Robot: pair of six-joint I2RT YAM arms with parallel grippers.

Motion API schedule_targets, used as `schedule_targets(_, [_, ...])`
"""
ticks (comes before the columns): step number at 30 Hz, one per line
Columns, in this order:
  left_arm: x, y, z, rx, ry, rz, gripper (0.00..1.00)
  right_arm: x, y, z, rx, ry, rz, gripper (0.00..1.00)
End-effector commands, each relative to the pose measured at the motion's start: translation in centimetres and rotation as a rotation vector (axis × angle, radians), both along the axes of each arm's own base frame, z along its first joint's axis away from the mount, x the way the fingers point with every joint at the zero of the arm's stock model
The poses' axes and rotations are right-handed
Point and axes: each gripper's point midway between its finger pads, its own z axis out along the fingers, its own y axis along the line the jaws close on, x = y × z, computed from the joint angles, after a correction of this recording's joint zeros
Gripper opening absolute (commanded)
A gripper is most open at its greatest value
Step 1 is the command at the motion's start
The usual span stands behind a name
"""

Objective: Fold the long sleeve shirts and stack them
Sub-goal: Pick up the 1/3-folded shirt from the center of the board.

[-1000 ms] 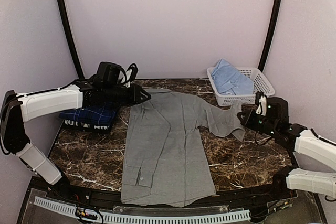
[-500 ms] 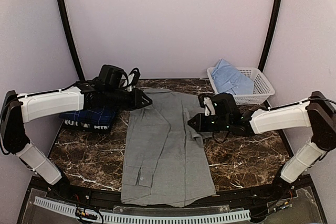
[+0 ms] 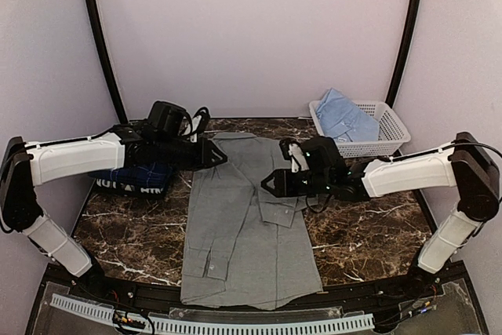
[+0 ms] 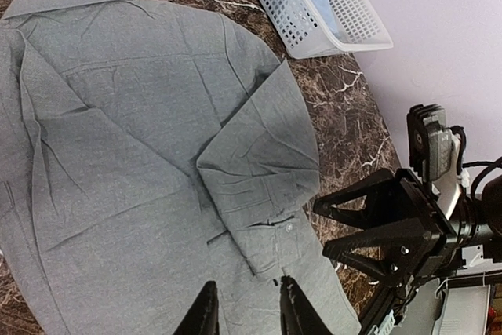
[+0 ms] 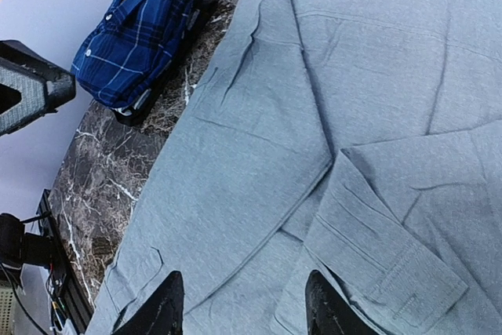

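Three long sleeve shirts are in view, along with one basket and two end effectors. The grey shirt [image 3: 243, 225] lies spread flat down the middle of the desk [image 3: 369, 241], its collar toward the far edge and its hem at the near edge. Its right sleeve is folded across the body, with the cuff [image 5: 384, 264] resting on the chest. The navy plaid shirt [image 3: 133, 176] sits folded at the left edge of the desk. The light blue shirt [image 3: 341, 115] is bunched in the white lattice basket [image 3: 392, 127] at the far right corner.

The right end effector [image 3: 267, 181] hovers just above the folded cuff, its jaws partly open and empty. The left end effector [image 3: 222, 155] hangs over the grey shirt's left shoulder near the collar, its fingers [image 4: 205, 313] narrowly parted and gripping nothing.

A white lettering band shows on the black base under the plaid shirt, too small to read.
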Motion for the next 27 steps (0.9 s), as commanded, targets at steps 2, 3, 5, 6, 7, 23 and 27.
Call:
schedule_targets(2, [-2.0,-2.7,-0.8,0.033,0.006,-0.082,0.27,0.3,-4.4,-0.7,-0.013,0.034,-0.114,0.49])
schedule_targets(3, [-1.9,-3.3,-0.7,0.037,-0.001,-0.087,0.27,0.4,-5.3,-0.7,-0.009,0.039,-0.135,0.49])
schedule_targets(5, [-2.3,-4.9,-2.5,0.08,0.024,-0.11,0.28,0.6,-7.3,-0.8,-0.015,0.04,-0.19,0.49])
schedule_targets(6, [-3.0,-5.7,-3.0,0.097,0.032,-0.129,0.28,0.7,-8.0,-0.3,-0.01,0.03,-0.212,0.49])
schedule_targets(7, [-2.8,-6.4,-2.7,0.103,0.022,-0.13,0.29,0.8,-8.9,-0.1,-0.014,0.027,-0.237,0.49])
schedule_targets(23, [-4.9,-15.9,-11.4,0.536,-0.028,-0.259,0.52,0.8,-18.5,3.9,-0.043,-0.081,-0.512,0.6])
schedule_targets(27, [-4.6,-16.5,-12.9,0.666,-0.082,-0.257,0.6,0.6,-18.7,4.2,-0.041,-0.085,-0.513,0.6])
